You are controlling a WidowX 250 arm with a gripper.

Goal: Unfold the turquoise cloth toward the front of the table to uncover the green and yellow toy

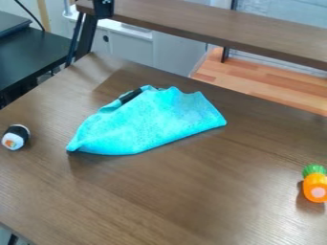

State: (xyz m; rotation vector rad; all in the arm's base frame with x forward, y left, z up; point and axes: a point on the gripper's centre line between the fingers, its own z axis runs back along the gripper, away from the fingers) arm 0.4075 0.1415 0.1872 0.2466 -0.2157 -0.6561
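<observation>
one sushi roll (16, 137) and one orange toy (315, 185) flank the cloth (147, 124); hand (104, 8), state unclear.

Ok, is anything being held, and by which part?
No hold shows on the turquoise cloth, the toy sushi roll or the orange toy; all three lie on the table. Whether anything else is held cannot be told.

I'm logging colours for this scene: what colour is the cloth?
The cloth is bright turquoise, seen best in the camera view.
</observation>
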